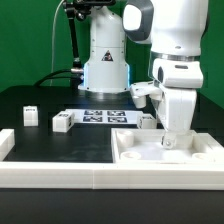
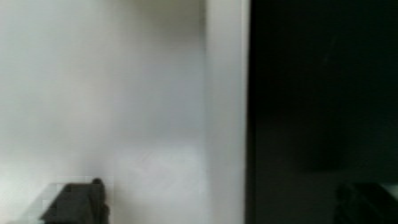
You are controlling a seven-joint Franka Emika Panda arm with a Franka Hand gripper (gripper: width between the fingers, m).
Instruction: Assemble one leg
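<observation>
Two small white blocks with tags stand on the black table at the exterior view's left, one (image 1: 30, 116) farther left and one (image 1: 62, 122) nearer the middle. Another small white block (image 1: 147, 122) stands just beside the arm. My gripper (image 1: 171, 140) points down over the large flat white rimmed panel (image 1: 135, 152) at the exterior view's right. In the wrist view my gripper (image 2: 221, 204) is open. One dark fingertip (image 2: 75, 202) is over the white panel surface (image 2: 107, 100), the other (image 2: 366, 200) over the black table (image 2: 320, 90). The panel's edge runs between them. Nothing is held.
The marker board (image 1: 108, 116) lies flat in front of the robot base. A long white wall (image 1: 50, 168) runs along the front, with a raised end at the exterior view's left (image 1: 6, 142).
</observation>
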